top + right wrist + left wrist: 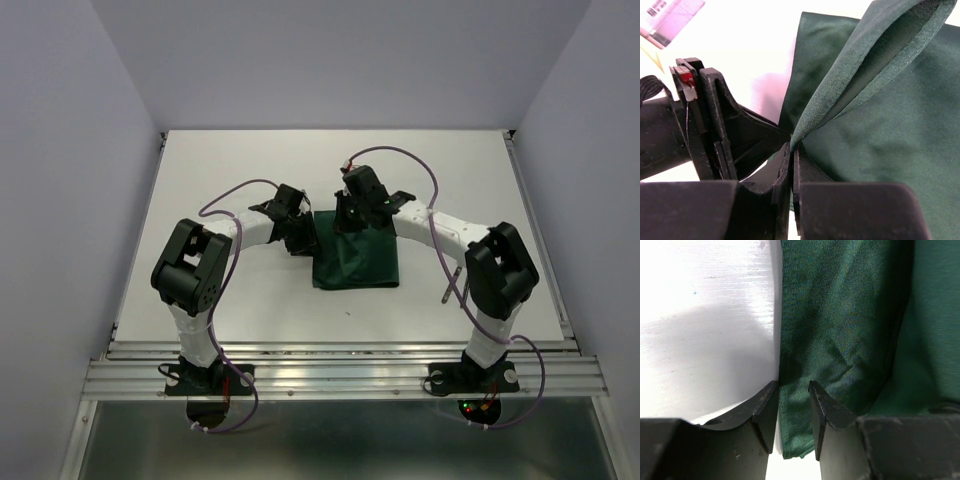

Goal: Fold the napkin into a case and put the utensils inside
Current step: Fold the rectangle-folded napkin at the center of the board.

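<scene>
The dark green napkin lies partly folded at the table's middle. My right gripper is shut on its far edge, and in the right wrist view it pinches a raised fold of the napkin. My left gripper sits at the napkin's left edge. In the left wrist view it stands open, its fingers astride a corner of the napkin. Two slim metal utensils lie on the table to the right, partly hidden by the right arm. I cannot tell which is the fork and which is the knife.
The white table has raised rails at its left and right sides and a metal rail along the near edge. Grey walls close in on three sides. The left gripper's black body is close beside the right fingers.
</scene>
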### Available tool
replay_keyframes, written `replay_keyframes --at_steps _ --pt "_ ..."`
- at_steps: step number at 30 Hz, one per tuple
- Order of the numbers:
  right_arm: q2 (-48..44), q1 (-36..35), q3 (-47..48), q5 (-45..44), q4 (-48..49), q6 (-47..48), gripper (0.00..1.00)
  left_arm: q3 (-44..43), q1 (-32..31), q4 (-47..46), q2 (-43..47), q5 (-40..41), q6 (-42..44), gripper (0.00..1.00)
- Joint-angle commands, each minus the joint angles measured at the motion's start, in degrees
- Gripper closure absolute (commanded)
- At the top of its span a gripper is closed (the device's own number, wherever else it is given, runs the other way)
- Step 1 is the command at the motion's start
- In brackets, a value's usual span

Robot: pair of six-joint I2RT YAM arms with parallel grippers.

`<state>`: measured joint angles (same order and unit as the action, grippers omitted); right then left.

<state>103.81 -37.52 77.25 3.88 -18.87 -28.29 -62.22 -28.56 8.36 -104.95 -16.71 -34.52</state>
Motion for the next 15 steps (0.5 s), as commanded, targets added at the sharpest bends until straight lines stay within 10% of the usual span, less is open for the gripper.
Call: replay_keyframes --at_steps 1,15 --pt "1.74 -0.98 2.72 0.78 1.73 -0.53 0.95 0.78 -0.54 -0.01 -0.43 0.10 1.12 0.59" --pt "4.38 -2.65 4.40 1.57 2.09 -0.89 0.95 0.52 -0.54 -0.01 -0.43 -0.17 1.21 0.59"
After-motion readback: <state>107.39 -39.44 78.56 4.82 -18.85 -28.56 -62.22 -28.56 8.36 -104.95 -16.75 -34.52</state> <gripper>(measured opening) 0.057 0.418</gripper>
